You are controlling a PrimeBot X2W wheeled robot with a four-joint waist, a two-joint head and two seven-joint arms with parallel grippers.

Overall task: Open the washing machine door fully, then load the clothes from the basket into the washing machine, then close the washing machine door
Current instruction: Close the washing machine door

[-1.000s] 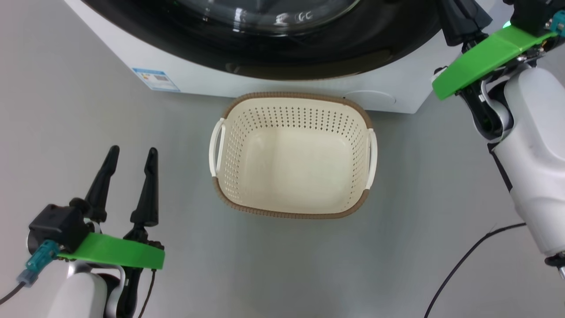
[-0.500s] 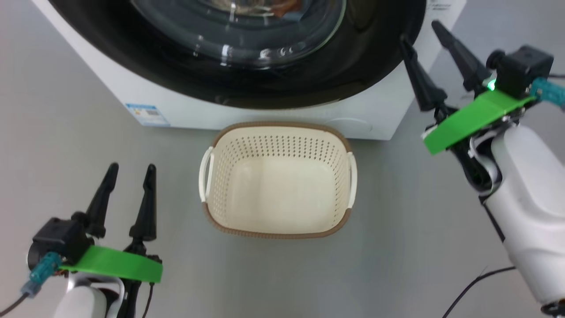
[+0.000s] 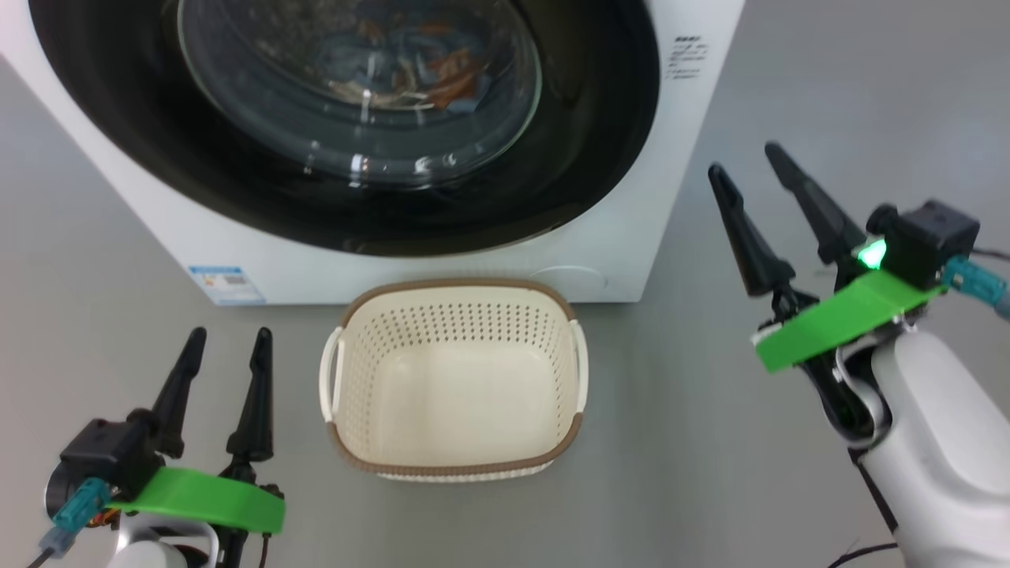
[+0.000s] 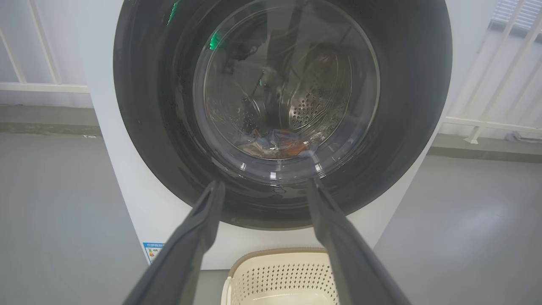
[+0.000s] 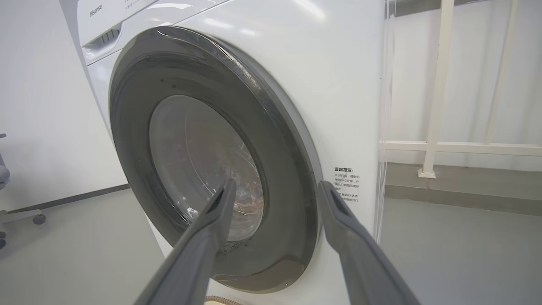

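- On the floor (image 3: 694, 505), just before the washing machine (image 3: 631, 237): basket (image 3: 458, 282), upright.
- Black door (image 3: 584, 142) shut; clothes (image 4: 275, 145) behind its glass.
- Both left gripper (image 3: 230, 335) and right gripper (image 3: 743, 159): jaws released, grasping nothing.

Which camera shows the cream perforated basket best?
The head view: the whole cream perforated plastic basket, empty, from above. The left wrist view catches its far end; the right wrist view, a sliver of brown rim.

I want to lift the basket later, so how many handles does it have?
2: the left handle and the right handle, one on each short side of the basket. None seems hidden.
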